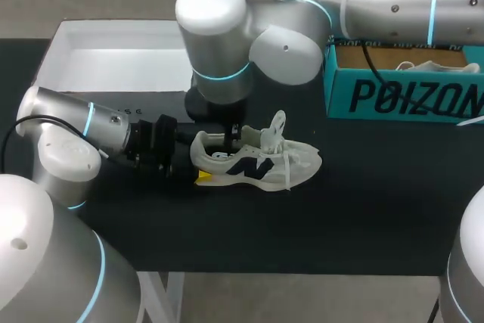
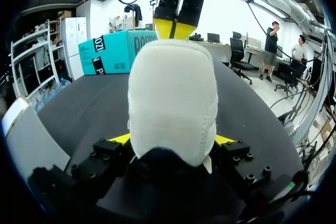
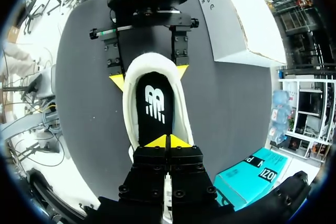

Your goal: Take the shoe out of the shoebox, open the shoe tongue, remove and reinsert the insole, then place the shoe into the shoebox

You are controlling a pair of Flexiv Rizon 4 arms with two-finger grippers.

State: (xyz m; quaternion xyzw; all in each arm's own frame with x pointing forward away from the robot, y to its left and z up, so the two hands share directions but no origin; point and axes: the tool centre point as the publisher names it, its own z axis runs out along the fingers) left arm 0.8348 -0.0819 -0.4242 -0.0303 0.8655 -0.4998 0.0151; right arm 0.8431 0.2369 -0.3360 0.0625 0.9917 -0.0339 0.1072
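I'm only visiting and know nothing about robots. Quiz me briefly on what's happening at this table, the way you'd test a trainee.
1. True or false: the shoe lies on the table, outside the teal shoebox.
2. Fill in: the right gripper has its tips over the shoe's black ___.
3. Which gripper clamps the shoe's heel? A) left gripper B) right gripper C) neither

Key: 1 true; 2 insole; 3 A.

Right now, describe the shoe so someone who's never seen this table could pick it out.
On the black table, look between the open white box and the teal box. The shoe stands there, heel held by the left end effector. Unlike the boxes, it is cream fabric with loose laces and a dark side logo.
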